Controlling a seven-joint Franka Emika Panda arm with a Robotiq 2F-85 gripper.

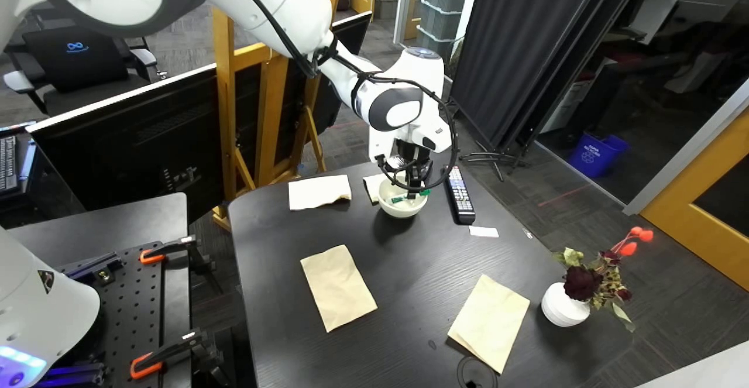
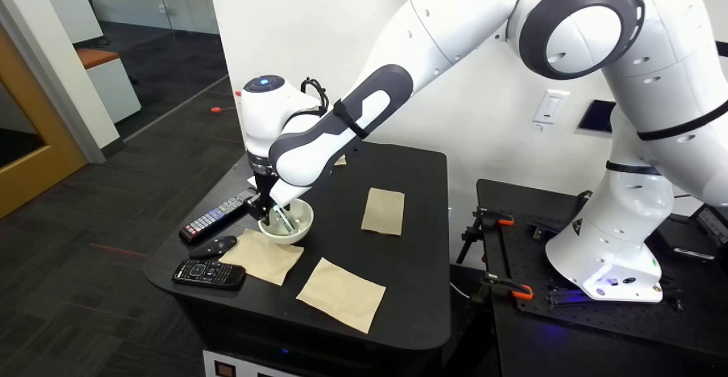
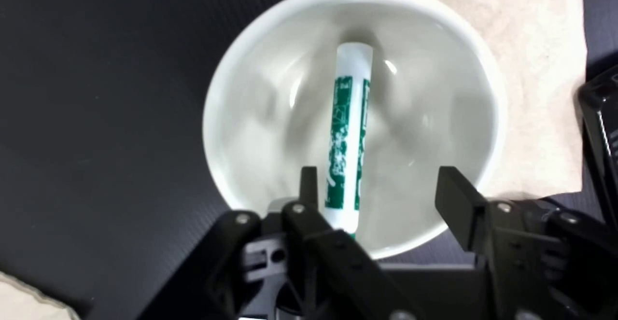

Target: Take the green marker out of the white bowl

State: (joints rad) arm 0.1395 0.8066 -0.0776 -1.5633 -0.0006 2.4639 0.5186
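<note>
The green marker, white with green print, lies inside the white bowl in the wrist view, its near end partly hidden behind a finger. My gripper is open over the bowl. The marker lies between the two fingers in this view, much closer to the left one, and is not gripped. In both exterior views my gripper reaches down at the bowl. The marker shows inside it there, as a green bit and a slim stick. Finger depth in the bowl is hard to tell.
A tan napkin lies beside the bowl, with more napkins on the dark table. A long black remote lies close to the gripper. Smaller remotes are near the edge. A white vase holds flowers.
</note>
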